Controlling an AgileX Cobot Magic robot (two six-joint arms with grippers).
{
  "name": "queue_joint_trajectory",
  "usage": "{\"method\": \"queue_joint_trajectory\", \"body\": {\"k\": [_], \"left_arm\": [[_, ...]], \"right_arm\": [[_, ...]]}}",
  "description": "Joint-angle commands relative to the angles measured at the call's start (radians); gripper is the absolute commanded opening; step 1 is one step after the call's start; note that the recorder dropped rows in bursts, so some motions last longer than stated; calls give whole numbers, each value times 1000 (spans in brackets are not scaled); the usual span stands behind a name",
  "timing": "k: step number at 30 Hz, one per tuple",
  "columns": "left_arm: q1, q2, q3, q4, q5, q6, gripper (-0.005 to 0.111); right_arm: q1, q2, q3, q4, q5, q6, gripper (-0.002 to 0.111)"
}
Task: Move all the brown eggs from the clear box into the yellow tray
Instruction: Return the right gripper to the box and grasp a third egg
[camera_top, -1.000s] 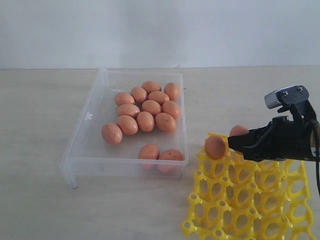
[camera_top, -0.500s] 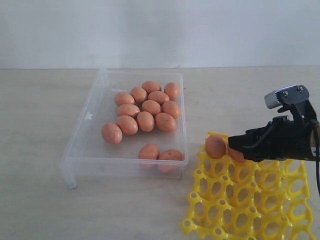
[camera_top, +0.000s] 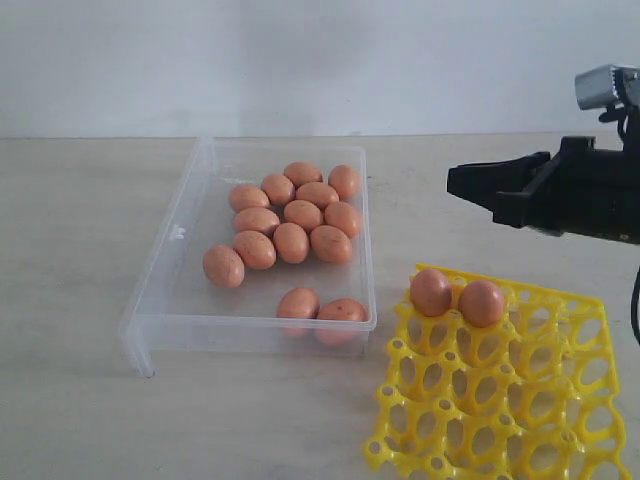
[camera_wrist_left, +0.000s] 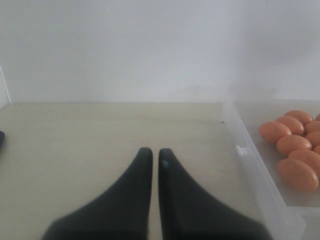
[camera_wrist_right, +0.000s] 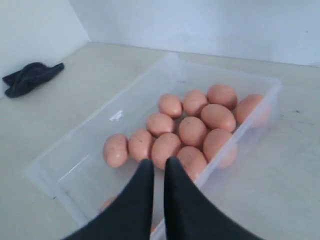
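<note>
1. I've got the right gripper (camera_top: 452, 181) up in the air on the right of the exterior view. It hangs higher than the yellow tray (camera_top: 470, 402) and touches nothing.
2. On the right wrist view, that gripper (camera_wrist_right: 159, 164) is narrow, with only a thin slit between its two black fingers. Nothing is held in it.
3. Past its tips I'm looking down at the clear box (camera_wrist_right: 75, 145), with a cluster of brown eggs (camera_wrist_right: 192, 131) packed together inside.
4. The exterior view shows the clear box (camera_top: 166, 258) sitting on the pale table (camera_top: 80, 210), left of the tray, their near corners just beside each other.
5. I count fourteen brown eggs (camera_top: 291, 242) in the box. Twelve bunch toward the far right part of it.
6. The other two (camera_top: 298, 303) lie side by side against the near wall, apart from the bunch.
7. Two eggs sit in the tray, both along its far edge. One (camera_top: 431, 292) is at the far-left corner cup and the other (camera_top: 482, 303) is right beside it. The two look to be just short of touching.
8. Every other cup of the yellow lattice that I can see holds nothing.
9. The left gripper (camera_wrist_left: 155, 152) shows on the two wrist views only. Its fingers are drawn nearly together with a hairline gap, and it is empty.
10. It sits over bare table, with the side wall of the clear box (camera_wrist_left: 250, 155) off to one side and a few eggs (camera_wrist_left: 292, 145) visible behind that wall.
11. The left gripper hangs over the table beyond the box, well apart from it, in the right wrist view.
</note>
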Motion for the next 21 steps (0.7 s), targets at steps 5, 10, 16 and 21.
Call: {"method": "queue_joint_trajectory", "body": {"k": [5, 10, 16, 21], "left_arm": [[-1, -4, 4, 2, -4, 0, 4], [-1, -4, 4, 2, -4, 0, 4], [-1, -4, 4, 2, -4, 0, 4], [-1, -4, 4, 2, -4, 0, 4]], "right_arm": [[183, -27, -312, -391, 171, 466, 0], [352, -9, -487, -526, 333, 603, 0], [506, 99, -551, -526, 364, 544, 0], [578, 162, -551, -526, 343, 319, 0]]}}
